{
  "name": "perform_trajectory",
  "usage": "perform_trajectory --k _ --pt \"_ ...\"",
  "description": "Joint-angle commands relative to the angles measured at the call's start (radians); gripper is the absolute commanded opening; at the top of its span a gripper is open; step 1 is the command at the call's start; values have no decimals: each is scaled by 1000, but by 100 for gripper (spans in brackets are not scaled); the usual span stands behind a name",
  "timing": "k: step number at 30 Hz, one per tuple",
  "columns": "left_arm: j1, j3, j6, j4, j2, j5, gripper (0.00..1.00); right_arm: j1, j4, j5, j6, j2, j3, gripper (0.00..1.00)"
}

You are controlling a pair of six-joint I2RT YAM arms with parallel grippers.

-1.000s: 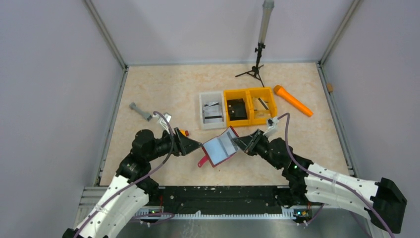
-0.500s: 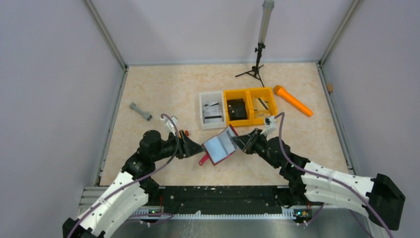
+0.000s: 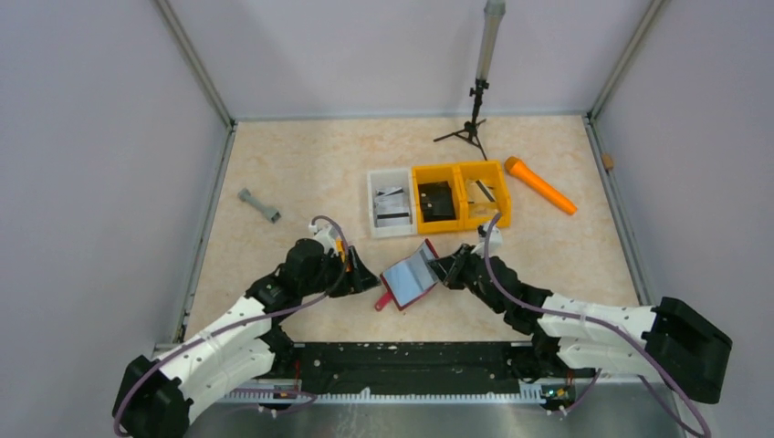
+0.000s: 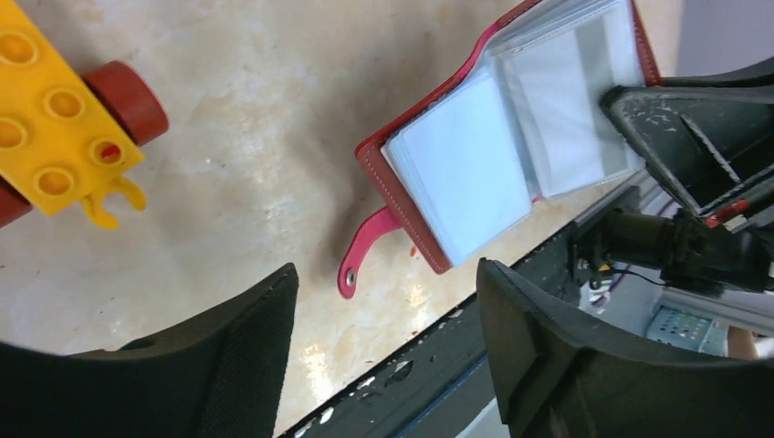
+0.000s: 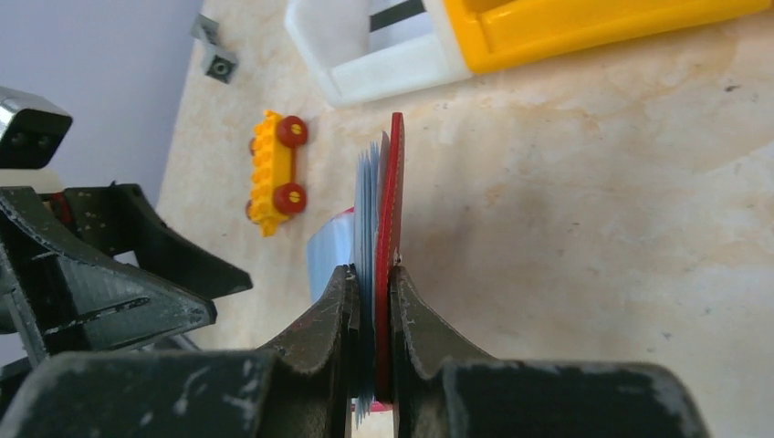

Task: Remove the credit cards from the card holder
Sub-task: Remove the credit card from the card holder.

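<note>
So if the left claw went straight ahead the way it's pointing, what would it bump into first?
The left gripper would probably meet the red strap tab first, then the open card holder just behind it. Depth is unclear.

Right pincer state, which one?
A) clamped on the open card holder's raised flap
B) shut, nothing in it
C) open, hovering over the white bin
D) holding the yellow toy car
A: the right wrist view shows the right pincer closed on both sides of the upright flap of the card holder, while the left pincer stands open short of it, holding nothing.
</note>
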Motion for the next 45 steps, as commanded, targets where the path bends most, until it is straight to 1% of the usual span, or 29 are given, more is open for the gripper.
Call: perform_trajectory --k 1,5,6,7,10,12,16,21,22,23,27,31,33,34,37,38,41,44,45 --pt "-41 -1 38 1 56 -87 70 30 63 120 -24 50 -5 0" --pt "-108 29 28 37 88 -115 53 49 48 210 -9 98 -8 0" --pt "-121 34 21 59 102 -110 51 54 53 218 -10 111 -8 0" --pt "-131 35 13 83 122 -104 50 61 54 226 -11 125 -5 0" --pt "-162 27 -18 184 198 -87 47 87 63 231 -37 157 8 4" --pt "-179 30 -35 278 264 -67 46 96 60 224 -38 171 10 6" --pt "-206 65 -39 350 395 -63 48 113 22 210 -40 176 14 10" --pt "-214 125 -10 350 509 -74 48 122 -40 129 -80 161 15 28" --pt "-214 139 -3 338 531 -76 48 123 -53 108 -91 153 17 34" --pt "-214 151 5 324 549 -79 46 122 -77 91 -98 143 19 37" --pt "-214 195 49 236 604 -105 34 123 -130 39 -113 83 15 44" --pt "-215 221 81 191 633 -116 27 123 -132 7 -121 13 -8 50" --pt "-214 230 92 170 649 -109 25 122 -114 -25 -130 -11 -18 50" --pt "-214 232 98 173 654 -101 25 123 -108 -41 -134 -18 -19 49" --pt "-215 234 104 170 660 -96 23 121 -146 -66 -124 -18 11 39" --pt "-216 233 106 171 659 -97 22 122 -165 -65 -118 -14 21 38" --pt "-215 235 116 165 657 -98 21 121 -222 -40 -100 6 50 36" --pt "-215 241 130 155 661 -94 19 119 -232 -34 -98 27 59 29" --pt "-216 244 132 154 663 -92 19 119 -226 -38 -94 29 58 29"
